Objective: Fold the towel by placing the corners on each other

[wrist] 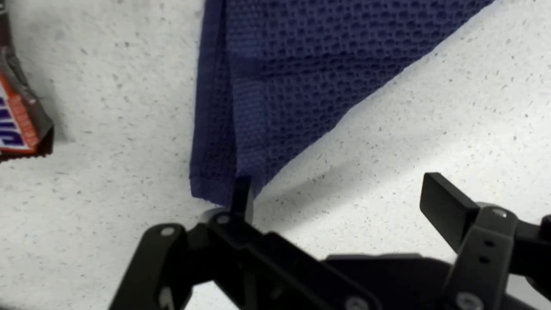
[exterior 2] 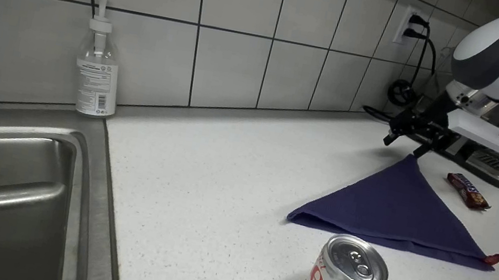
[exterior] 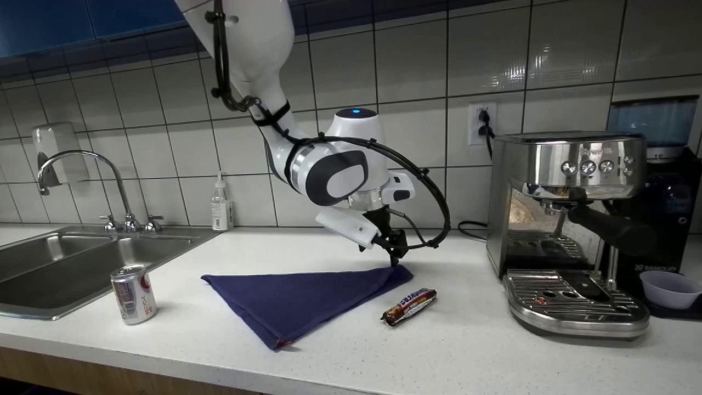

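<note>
The navy blue towel lies folded into a rough triangle on the white counter, in both exterior views [exterior: 301,302] [exterior 2: 395,205] and in the wrist view [wrist: 344,38]. Two layers show slightly offset at the corner [wrist: 213,189] under my gripper. A small red tag [exterior: 282,343] sticks out at the front corner. My gripper [wrist: 338,181] is open, with its fingers wide apart and nothing between them. One finger stands over the towel's corner, in front of its tip; I cannot tell whether it touches. The gripper also shows low over that corner in both exterior views [exterior: 378,256] [exterior 2: 402,146].
A wrapped brown snack bar [exterior: 409,306] lies beside the towel, near the gripper's corner. A silver can [exterior: 133,295] stands near the sink [exterior: 186,236]. A coffee machine [exterior: 565,164] stands at the right. A pump bottle [exterior 2: 97,79] stands by the tiled wall.
</note>
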